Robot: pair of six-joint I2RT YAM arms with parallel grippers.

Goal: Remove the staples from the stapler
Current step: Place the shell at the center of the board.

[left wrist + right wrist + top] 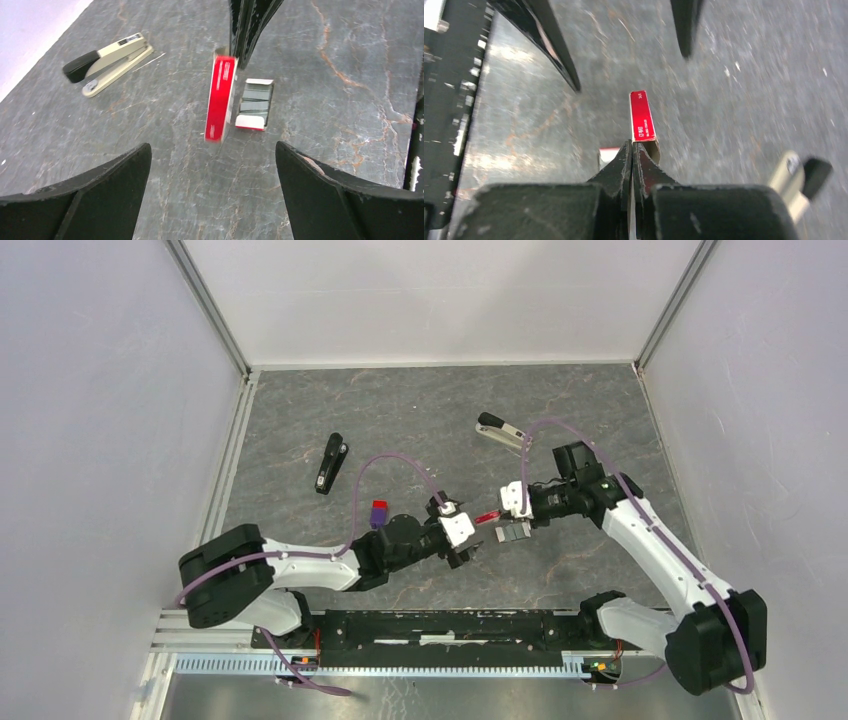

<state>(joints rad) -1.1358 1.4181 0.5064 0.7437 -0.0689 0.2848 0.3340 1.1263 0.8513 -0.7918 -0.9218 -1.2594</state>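
My overhead view is bright and even, the light soft, with only faint shadows on the bench (400,420). My left wrist view is crisp, though the red box (220,98) smears at its near end. My right wrist view is blurred across the tabletop; the stapler (796,180) is a soft smudge but the right claw (633,150) is fairly sharp.

Grey marbled tabletop (400,420), plain white walls (100,390)
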